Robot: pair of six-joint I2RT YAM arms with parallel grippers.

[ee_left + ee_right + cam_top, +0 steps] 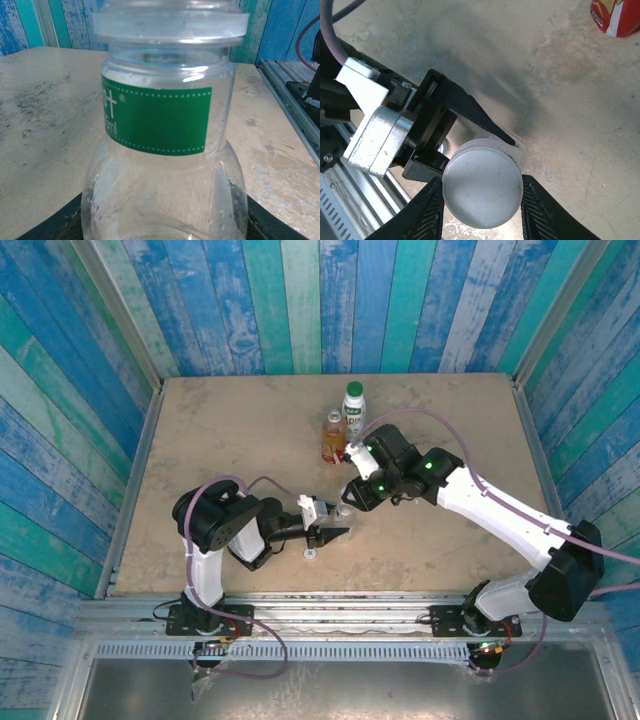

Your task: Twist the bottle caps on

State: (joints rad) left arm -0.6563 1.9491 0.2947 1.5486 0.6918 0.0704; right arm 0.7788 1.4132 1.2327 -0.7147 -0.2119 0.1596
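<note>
The slim clear bottle, which carries a green label, stands upright near the table's front middle. My left gripper is part open around its lower body, its dark fingers showing at both sides. In the top view the left gripper reaches in from the left. A white cap sits on the bottle's mouth. My right gripper is shut on this cap from above. Behind stand the amber bottle and the white bottle with its green cap on.
A small pale round thing lies on the table just in front of the left gripper. The amber bottle's red label is close behind the right gripper. Painted blue walls enclose the table on three sides.
</note>
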